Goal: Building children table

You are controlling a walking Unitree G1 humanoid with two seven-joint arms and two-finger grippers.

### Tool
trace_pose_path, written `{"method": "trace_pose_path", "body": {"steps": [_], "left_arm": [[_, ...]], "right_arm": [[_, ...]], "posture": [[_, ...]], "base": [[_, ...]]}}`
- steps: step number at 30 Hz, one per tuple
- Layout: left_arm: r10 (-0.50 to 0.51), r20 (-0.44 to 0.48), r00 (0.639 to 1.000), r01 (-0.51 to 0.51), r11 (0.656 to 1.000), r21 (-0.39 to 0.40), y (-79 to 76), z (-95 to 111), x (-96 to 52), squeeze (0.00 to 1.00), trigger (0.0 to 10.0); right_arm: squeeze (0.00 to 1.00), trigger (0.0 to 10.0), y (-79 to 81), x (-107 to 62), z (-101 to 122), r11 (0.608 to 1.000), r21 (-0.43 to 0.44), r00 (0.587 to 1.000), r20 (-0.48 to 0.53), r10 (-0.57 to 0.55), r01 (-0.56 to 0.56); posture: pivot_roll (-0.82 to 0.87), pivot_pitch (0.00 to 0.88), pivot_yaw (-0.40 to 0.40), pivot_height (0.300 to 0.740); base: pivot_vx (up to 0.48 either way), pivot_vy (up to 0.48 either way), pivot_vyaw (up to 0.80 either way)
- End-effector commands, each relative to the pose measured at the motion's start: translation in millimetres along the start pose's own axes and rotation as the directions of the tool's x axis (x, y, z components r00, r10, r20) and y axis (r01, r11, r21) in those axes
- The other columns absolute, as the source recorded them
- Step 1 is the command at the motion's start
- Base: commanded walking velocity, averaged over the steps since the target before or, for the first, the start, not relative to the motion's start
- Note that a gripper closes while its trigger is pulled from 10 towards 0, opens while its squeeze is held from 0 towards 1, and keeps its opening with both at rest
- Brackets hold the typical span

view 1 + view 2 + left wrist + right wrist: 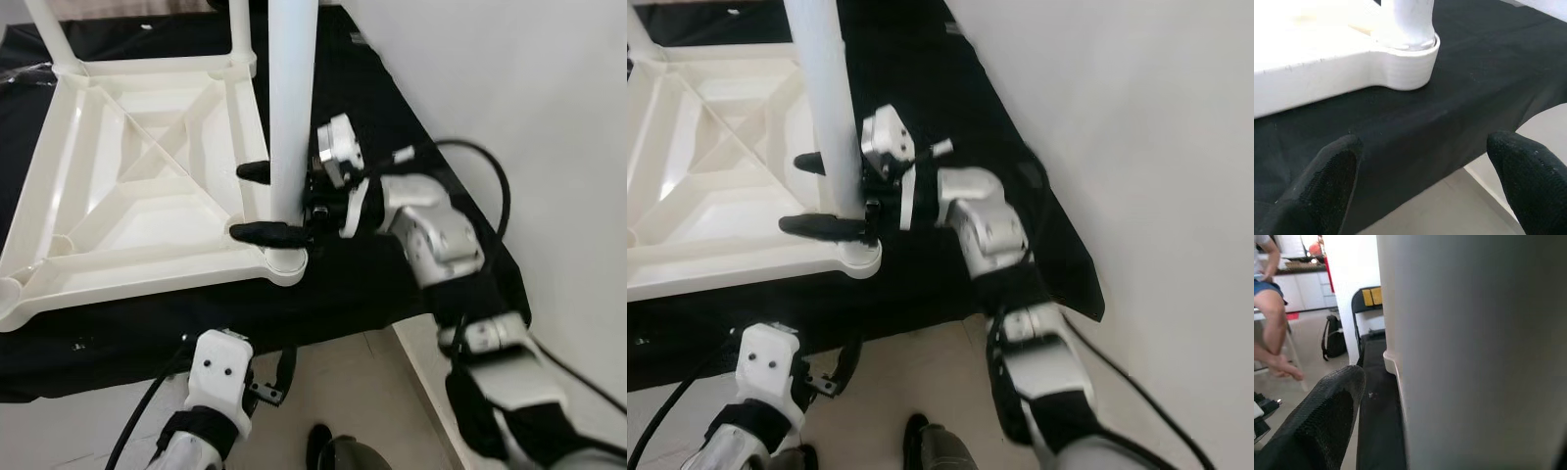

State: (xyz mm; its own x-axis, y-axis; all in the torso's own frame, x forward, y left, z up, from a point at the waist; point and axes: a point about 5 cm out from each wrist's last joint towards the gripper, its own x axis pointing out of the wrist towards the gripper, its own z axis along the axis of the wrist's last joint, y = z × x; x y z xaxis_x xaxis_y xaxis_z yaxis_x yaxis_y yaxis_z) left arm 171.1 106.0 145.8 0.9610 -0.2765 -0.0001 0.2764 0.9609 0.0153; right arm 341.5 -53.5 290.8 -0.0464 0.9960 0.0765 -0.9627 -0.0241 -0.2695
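The right gripper [266, 201] clasped a white table leg [292, 108] socketed in the upturned tabletop's [127, 196] 5 o'clock corner on black cloth [372, 274]; left gripper [1425, 181] hung released below.

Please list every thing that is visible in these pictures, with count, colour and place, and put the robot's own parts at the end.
Table top: one, white, lying upside down on the black cloth, ribbed underside up.
Table legs: three visible, white, standing in corner sockets; the nearest leg is in the near corner.
Cloth: one, black, under the table top.
Wall: white, on the robot's right.
Floor: pale, below the cloth's edge.
Folding chair: one, black with a yellow patch, far behind.
Backpack: one, dark, on the far floor.
Persons: two, one seated, far behind; one with a trousered leg and dark shoe showing on the near floor.
Right tool: black fingers on both sides of the nearest leg.
Left tool: open, below the cloth's edge.
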Motion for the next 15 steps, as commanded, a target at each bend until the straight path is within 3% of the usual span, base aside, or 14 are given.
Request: {"method": "trace_pose_path", "body": {"steps": [1, 2, 3, 4, 15], "left_arm": [[-0.002, -0.02, 1.0, 0.002, 1.0, 0.004, -2.8, -1, -3.6, 0.0, 10.0], [-0.002, -0.02, 1.0, 0.002, 1.0, 0.004, -2.8, -1, -3.6, 0.0, 10.0], [-0.001, -0.023, 1.0, 0.001, 1.0, 0.002, -3.9, -1, -5.5, 0.0, 10.0], [-0.001, -0.026, 1.0, 0.001, 1.0, -0.001, -5.1, 0, -7.5, 0.0, 10.0], [0.002, -0.042, 0.999, -0.003, 1.0, -0.017, -9.2, 1, -15.4, 0.0, 10.0]], "right_arm": [[0.0, 10.0, 1.1, 1.8, -3, 0.999, 0.007, 0.999, 0.009, 0.04, -0.04], [0.0, 10.0, 1.1, 1.8, -3, 0.999, 0.007, 0.999, 0.009, 0.04, -0.04], [0.0, 3.6, -1.0, 1.3, -2, 0.998, 0.013, 0.998, 0.015, 0.069, -0.069], [0.0, 0.0, -1.9, 0.8, -1, 0.996, 0.018, 0.995, 0.021, 0.093, -0.093], [0.0, 0.0, -8.8, -4.3, -2, 0.986, 0.04, 0.987, 0.035, 0.158, -0.159]], "posture": [[0.15, 0.304, -0.141, 0.74], [0.15, 0.304, -0.141, 0.74], [0.16, 0.312, -0.143, 0.74], [0.16, 0.32, -0.145, 0.74], [0.16, 0.332, -0.145, 0.74]], "base": [[0.0, 0.0, 0.0], [0.0, 0.0, 0.0], [0.0, 0.0, 0.0], [0.0, 0.0, 0.0], [0.0, 0.0, 0.0]]}}
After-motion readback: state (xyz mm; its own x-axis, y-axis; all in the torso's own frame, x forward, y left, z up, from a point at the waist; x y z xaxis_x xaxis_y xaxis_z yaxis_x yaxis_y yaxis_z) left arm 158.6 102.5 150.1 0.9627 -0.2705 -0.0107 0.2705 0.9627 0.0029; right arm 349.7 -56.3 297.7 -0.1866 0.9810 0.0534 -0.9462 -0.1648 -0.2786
